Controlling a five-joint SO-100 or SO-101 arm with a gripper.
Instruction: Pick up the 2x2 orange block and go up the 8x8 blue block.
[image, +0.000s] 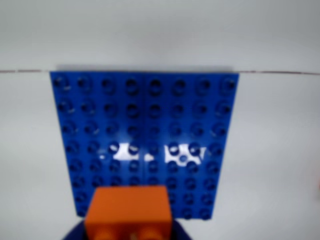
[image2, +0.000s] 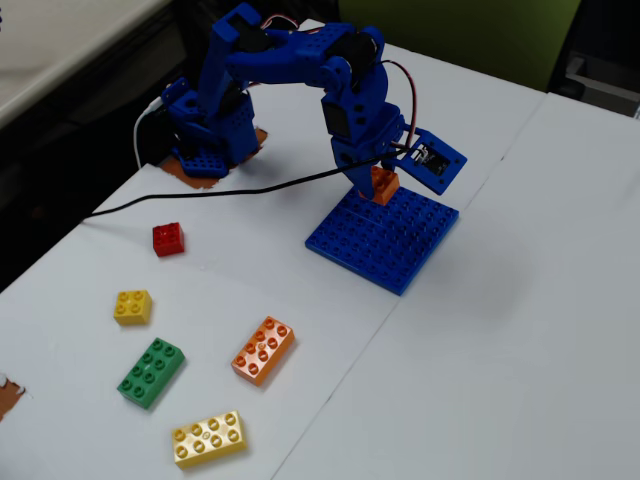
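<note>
The 8x8 blue block (image: 145, 140) is a large flat studded plate; it fills the middle of the wrist view and lies on the white table in the fixed view (image2: 395, 245). My gripper (image2: 378, 190) is shut on the 2x2 orange block (image2: 383, 184), which sits at the bottom of the wrist view (image: 127, 210). The orange block is over the plate's far corner in the fixed view, at or just above the studs. I cannot tell whether it touches them.
On the table's left part lie a red brick (image2: 168, 238), a small yellow brick (image2: 132, 306), a green brick (image2: 151, 372), a longer orange brick (image2: 263, 350) and a long yellow brick (image2: 208, 438). A black cable (image2: 200, 195) runs across the table.
</note>
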